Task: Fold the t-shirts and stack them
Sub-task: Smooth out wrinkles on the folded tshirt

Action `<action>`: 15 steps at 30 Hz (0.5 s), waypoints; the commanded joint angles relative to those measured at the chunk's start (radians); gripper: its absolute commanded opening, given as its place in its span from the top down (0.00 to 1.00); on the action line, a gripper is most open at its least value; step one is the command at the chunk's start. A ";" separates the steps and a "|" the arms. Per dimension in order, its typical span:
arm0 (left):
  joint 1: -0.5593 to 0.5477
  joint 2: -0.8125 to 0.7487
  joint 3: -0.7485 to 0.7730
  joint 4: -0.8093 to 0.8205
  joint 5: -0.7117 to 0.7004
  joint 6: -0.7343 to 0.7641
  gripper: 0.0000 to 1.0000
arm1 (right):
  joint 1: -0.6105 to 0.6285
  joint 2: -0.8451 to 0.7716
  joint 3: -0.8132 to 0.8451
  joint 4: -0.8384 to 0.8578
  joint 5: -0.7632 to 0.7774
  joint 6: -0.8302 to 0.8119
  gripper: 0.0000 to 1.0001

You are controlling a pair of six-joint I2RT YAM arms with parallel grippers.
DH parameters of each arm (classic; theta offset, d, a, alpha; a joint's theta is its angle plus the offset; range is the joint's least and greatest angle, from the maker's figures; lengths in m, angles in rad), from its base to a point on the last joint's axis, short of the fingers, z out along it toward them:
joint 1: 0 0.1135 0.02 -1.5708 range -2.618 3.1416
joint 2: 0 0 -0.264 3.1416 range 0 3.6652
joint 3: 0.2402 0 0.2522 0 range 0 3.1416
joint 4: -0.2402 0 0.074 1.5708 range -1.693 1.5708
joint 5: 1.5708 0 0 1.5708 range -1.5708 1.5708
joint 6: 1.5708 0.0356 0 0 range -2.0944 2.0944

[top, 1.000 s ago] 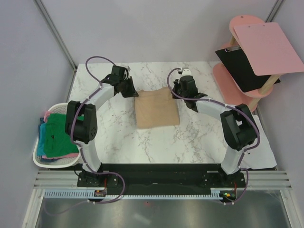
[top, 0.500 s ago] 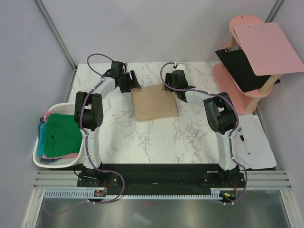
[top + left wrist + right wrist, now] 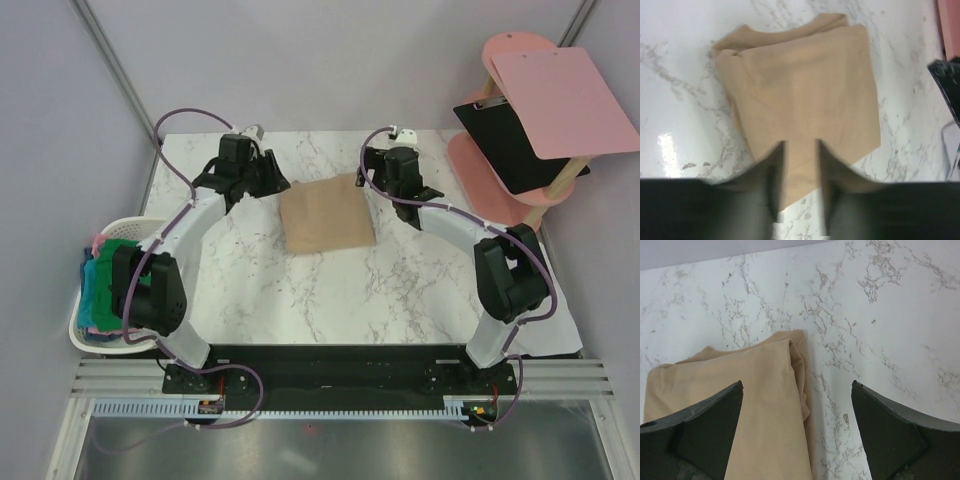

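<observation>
left gripper point(image 3: 801, 192): fingers apart, nothing held, folded tan t-shirt point(image 3: 800, 95) just ahead | right gripper point(image 3: 796, 390): fingers wide apart, shirt's corner beneath gap and one finger | shirt flat on marble table point(image 3: 250, 280)

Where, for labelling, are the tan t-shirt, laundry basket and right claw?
tan t-shirt point(image 3: 327, 215): top view, cloth's middle.
laundry basket point(image 3: 80, 336): top view, near rim.
right claw point(image 3: 797, 384): right wrist view, between fingertips.

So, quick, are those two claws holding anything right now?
Left claw: open, empty, above the tan t-shirt.
Right claw: open wide, empty.
</observation>
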 commanded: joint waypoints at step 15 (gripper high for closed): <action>-0.372 0.407 0.338 -0.007 0.073 -0.031 0.98 | -0.034 -0.159 -0.195 -0.096 0.063 0.033 0.12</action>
